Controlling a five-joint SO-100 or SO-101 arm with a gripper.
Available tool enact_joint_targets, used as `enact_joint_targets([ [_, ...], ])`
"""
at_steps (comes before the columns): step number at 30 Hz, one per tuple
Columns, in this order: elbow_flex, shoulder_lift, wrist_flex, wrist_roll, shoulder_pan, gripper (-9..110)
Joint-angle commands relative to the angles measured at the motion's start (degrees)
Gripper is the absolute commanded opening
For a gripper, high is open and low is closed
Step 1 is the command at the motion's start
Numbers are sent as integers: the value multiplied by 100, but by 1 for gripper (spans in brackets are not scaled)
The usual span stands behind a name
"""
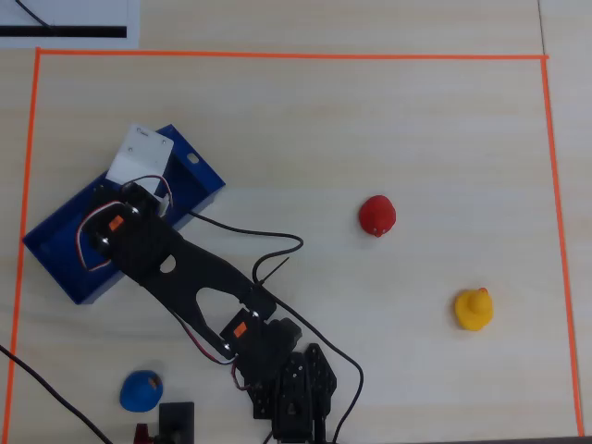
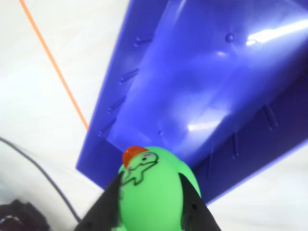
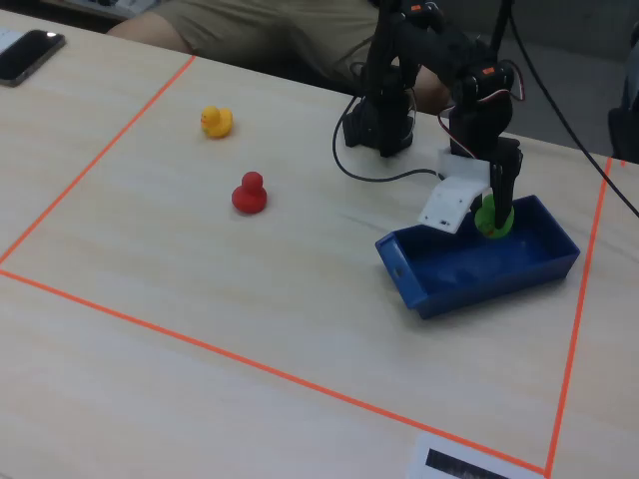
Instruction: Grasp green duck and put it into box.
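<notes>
A: Tool state?

B: The black two-finger gripper (image 2: pixel 151 204) is clamped on the small lime-green rubber duck (image 2: pixel 154 192); in the wrist view a dark finger (image 2: pixel 103 207) presses each flank, orange beak up toward the tray.

A: Where is the duck relative to the container?

B: In the fixed view the green duck (image 3: pixel 491 217) hangs between the fingers over the large shallow royal-blue plastic tray (image 3: pixel 439 284), above the back wall. I cannot tell whether it touches the floor. Overhead, the arm covers it.

A: Tray location?

B: Overhead view: blue tray (image 1: pixel 55 250) lies at an angle near the left edge of the light wood worktop (image 1: pixel 370 120), inside the orange tape border (image 1: pixel 277 55). A white bracket on the arm (image 1: pixel 141 157) overlaps its upper end.

A: Other items?

B: Overhead view: small red rubber duck (image 1: pixel 376 215) right of centre, well apart from the tray; yellow rubber duck (image 1: pixel 473 309) nearer the right edge; blue rubber duck (image 1: pixel 141 390) near the bottom-left corner, beside the black arm base (image 1: pixel 291 388). A black cable (image 1: pixel 250 239) loops across the worktop from the arm.
</notes>
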Motion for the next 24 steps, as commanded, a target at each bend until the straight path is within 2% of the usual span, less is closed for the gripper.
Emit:
enact_joint_targets([
  [1, -334, 114, 396, -466, 18, 40],
  [3, -176, 431, 448, -650, 246, 38],
  [6, 132, 1318, 650, -1055, 756, 26],
  [9, 791, 2733, 659, -1626, 1494, 3],
  [10, 1055, 3270, 606, -1811, 1775, 0],
  [17, 3120, 6390, 185, -3278, 3630, 0],
  [24, 5660, 8930, -853, -4113, 4192, 0],
])
